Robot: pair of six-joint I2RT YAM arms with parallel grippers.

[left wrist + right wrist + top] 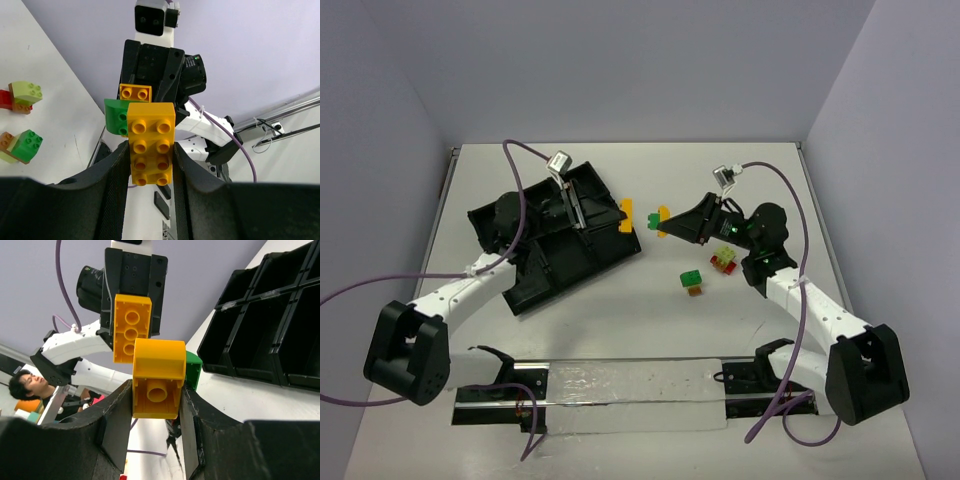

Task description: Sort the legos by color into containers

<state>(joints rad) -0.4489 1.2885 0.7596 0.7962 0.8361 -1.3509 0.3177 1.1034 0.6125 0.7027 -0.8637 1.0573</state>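
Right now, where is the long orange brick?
Top view, middle: the left gripper pinches the long orange brick by the black tray's right edge, facing the right gripper's smaller orange brick.

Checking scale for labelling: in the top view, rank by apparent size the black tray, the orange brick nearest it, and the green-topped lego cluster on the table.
1. black tray, largest by far.
2 and 3. green-topped cluster and orange brick: about alike; the brick is held up nearer the camera, so unranked.
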